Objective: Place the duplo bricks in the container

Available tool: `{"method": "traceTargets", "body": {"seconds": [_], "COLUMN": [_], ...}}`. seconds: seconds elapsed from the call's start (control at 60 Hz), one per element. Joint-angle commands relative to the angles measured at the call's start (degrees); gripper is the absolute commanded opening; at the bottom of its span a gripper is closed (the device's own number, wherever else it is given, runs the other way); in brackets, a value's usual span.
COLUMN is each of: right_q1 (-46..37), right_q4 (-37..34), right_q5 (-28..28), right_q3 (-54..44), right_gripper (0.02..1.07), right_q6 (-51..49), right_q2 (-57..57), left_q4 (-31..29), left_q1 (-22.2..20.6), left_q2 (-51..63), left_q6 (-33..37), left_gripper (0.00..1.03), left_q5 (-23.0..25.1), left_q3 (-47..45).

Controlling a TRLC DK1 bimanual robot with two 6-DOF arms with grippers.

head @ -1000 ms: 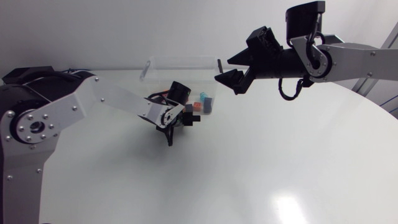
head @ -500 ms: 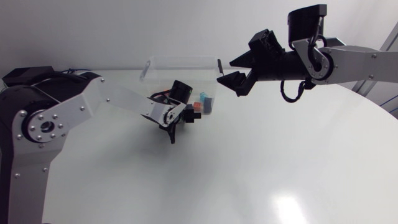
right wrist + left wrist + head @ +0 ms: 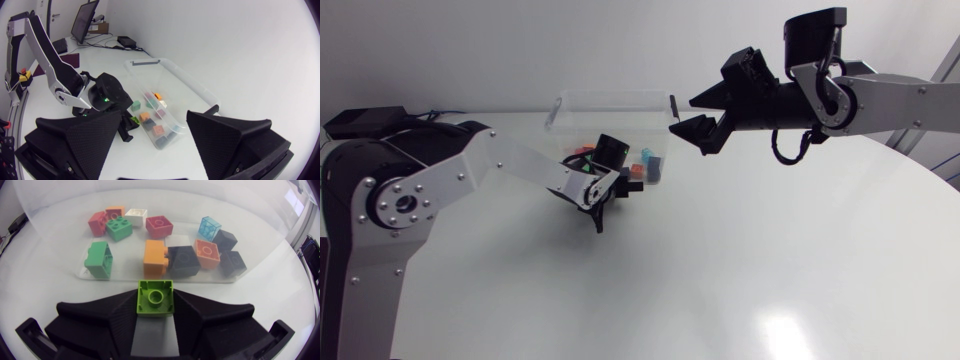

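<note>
Lime brick [image 3: 155, 296] in L gripper [image 3: 155, 302]

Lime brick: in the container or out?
Out. The left hand grips the lime brick just outside the container wall.

A white, glossy desk [image 3: 740, 250] fills the head view, its edge curving round on the right. A bright patch of light reflects off it near the front. At the far left corner sits a small black box [image 3: 365, 121] with thin cables [image 3: 425, 114] beside it.
</note>
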Motion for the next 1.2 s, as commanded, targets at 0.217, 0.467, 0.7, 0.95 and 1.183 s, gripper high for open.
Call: {"method": "traceTargets", "body": {"seconds": [0.217,0.467,0.7,0.95,1.183], "right_q1": [-0.68,-0.77,-2.09,-4.99,-7.54], "right_q4": [1.55,1.29,0.23,-1.09,-2.49], "right_q5": [-0.18,0.08,0.43,0.52,0.61], "right_q3": [-2.63,-6.4,-10.62,-15.19,-20.12], "right_gripper": [0.99,0.99,0.99,0.99,0.99], "right_q6": [1.51,3.18,3.62,3.62,3.0], "right_q2": [-2.27,-7.81,-14.31,-21.61,-29.08], "left_q4": [-0.64,0.15,1.03,3.22,4.19], "left_q1": [-1.71,-4.08,-4.61,-3.03,0.66], "left_q2": [-13.03,-28.77,-35.01,-34.83,-30.0], "left_q6": [1.05,4.92,9.23,13.36,16.87], "left_gripper": [0.22,0.22,0.22,0.22,0.22], "left_q5": [0.16,0.52,1.04,2.63,5.09], "left_q3": [-10.84,-18.84,-18.93,-15.85,-9.96]}}
